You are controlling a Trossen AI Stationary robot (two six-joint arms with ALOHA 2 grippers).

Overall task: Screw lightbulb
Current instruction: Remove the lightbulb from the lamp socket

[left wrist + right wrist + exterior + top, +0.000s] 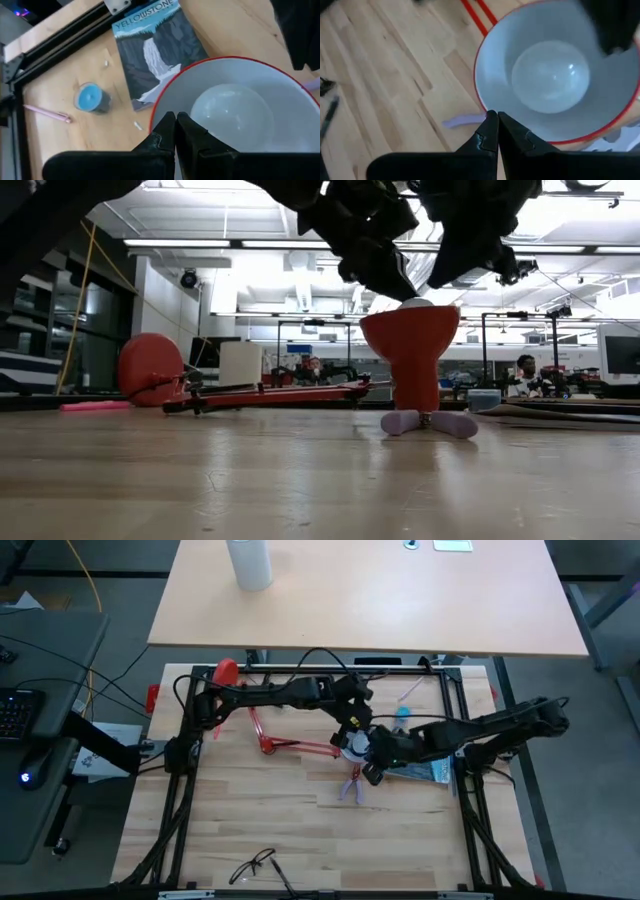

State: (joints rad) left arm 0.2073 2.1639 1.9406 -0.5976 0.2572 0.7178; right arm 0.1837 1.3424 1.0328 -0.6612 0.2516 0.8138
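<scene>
The white frosted lightbulb (232, 117) sits inside the red lamp's white-lined shade (520, 45), which opens upward. In the low view the bulb's top (417, 303) shows just above the shade's rim. The lamp lies on the table, with its red rods (300, 748) running to its base (225, 670) at the far left. My left gripper (175, 117) is shut at the shade's rim, on its far-left side (350, 732). My right gripper (493, 116) is shut over the rim on the near-right side (372, 762). My left gripper comes slanting down from the far left, and its shut fingertips reach over the shade's rim (154, 107). Both fingertips lie over the white lining. My right gripper's shut tips lie over the rim (482, 102). I cannot tell whether they touch it.
A Yellowstone card (152, 50), a blue candle (90, 97) and a pink pen (47, 114) lie on the right, beyond the shade. A lilac thing (430, 423) lies at the shade's foot. Glasses (252, 866) lie near the front edge. A tall white cylinder (250, 562) stands on the far desk.
</scene>
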